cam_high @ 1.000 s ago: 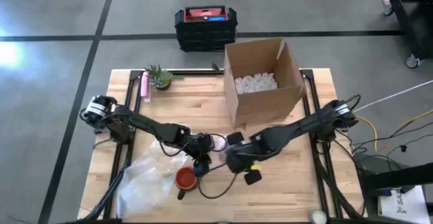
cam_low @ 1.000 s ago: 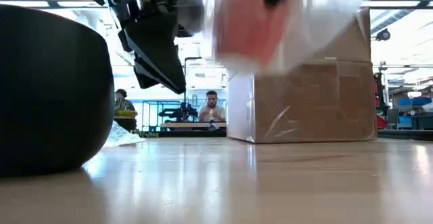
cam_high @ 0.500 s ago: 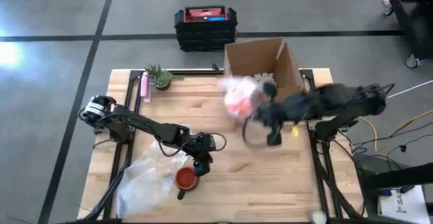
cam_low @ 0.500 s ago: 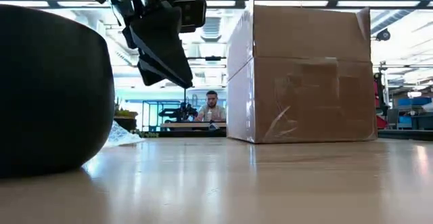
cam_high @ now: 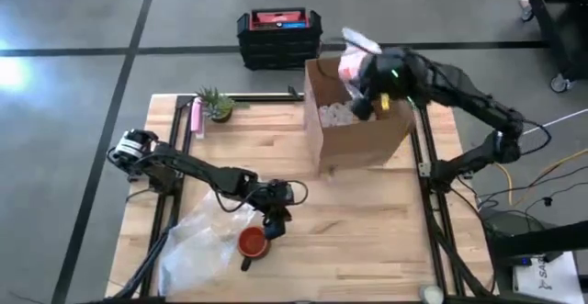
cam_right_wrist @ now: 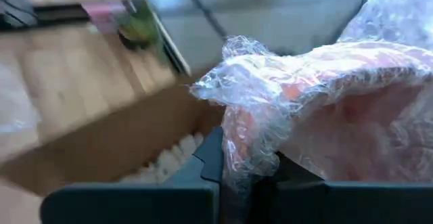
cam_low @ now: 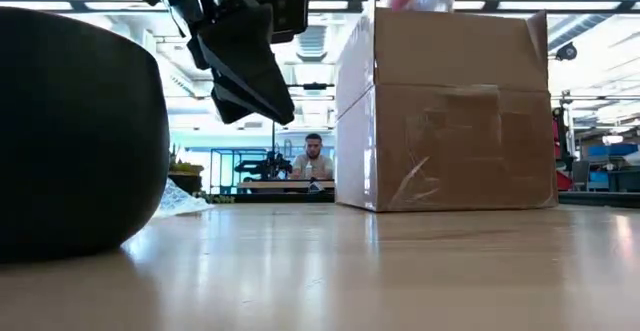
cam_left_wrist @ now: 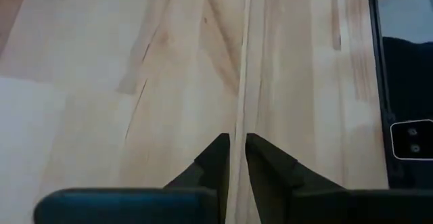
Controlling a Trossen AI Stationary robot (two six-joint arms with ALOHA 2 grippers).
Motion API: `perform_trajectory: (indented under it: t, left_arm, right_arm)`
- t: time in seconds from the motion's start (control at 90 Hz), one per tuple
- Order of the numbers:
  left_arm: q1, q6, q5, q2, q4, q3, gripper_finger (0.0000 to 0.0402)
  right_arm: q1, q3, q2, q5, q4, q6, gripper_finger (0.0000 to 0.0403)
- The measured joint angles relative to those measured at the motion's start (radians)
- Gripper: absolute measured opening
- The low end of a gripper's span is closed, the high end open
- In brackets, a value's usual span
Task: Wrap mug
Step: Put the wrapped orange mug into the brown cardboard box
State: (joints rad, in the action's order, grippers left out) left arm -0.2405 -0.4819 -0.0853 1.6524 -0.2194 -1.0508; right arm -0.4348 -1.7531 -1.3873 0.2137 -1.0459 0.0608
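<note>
The bubble-wrapped mug (cam_high: 354, 63) is held clamped in the right gripper (cam_high: 366, 82) directly above the open cardboard box (cam_high: 356, 137); the left gripper (cam_high: 273, 223), nearly closed and empty, hangs beside the bare orange mug (cam_high: 252, 242).

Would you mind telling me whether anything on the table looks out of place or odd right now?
One thing: an orange mug sits bare beside the loose plastic wrap, below the left hand, while the right hand holds a wrapped bundle over the cardboard box. Nothing looks spilled or damaged.
</note>
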Motion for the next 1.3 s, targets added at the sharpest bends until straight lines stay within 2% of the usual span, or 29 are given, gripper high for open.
perform_trajectory:
  t: [0.133, 0.3, 0.511, 0.722, 0.911, 1.067, 1.3]
  left_arm:
    - [0.000, 0.001, 0.000, 0.000, 0.000, 0.000, 0.0036]
    - [-0.001, 0.001, 0.000, 0.000, -0.001, 0.000, 0.0036]
    - [-0.011, -0.010, 0.000, 0.002, -0.001, 0.000, 0.0036]
    - [-0.015, -0.025, 0.000, 0.002, -0.001, 0.000, 0.0036]
    - [-0.017, -0.025, 0.000, 0.002, -0.001, 0.000, 0.0036]
    - [-0.018, -0.025, 0.000, 0.002, 0.000, 0.000, 0.0036]
    - [-0.018, -0.025, 0.000, 0.002, 0.001, 0.000, 0.0036]
  right_arm:
    - [-0.127, 0.000, -0.098, -0.111, -0.078, -0.034, 0.0009]
    - [-0.186, 0.001, -0.212, -0.180, -0.166, -0.034, 0.0009]
    - [-0.189, 0.002, -0.312, -0.286, -0.187, -0.030, 0.0009]
    - [-0.170, 0.031, -0.381, -0.299, -0.184, -0.055, 0.0009]
    - [-0.167, 0.126, -0.414, -0.301, -0.145, -0.071, 0.0012]
    - [-0.167, 0.209, -0.422, -0.328, -0.095, -0.067, 0.0050]
    - [-0.165, 0.251, -0.421, -0.355, -0.034, -0.066, 0.0149]
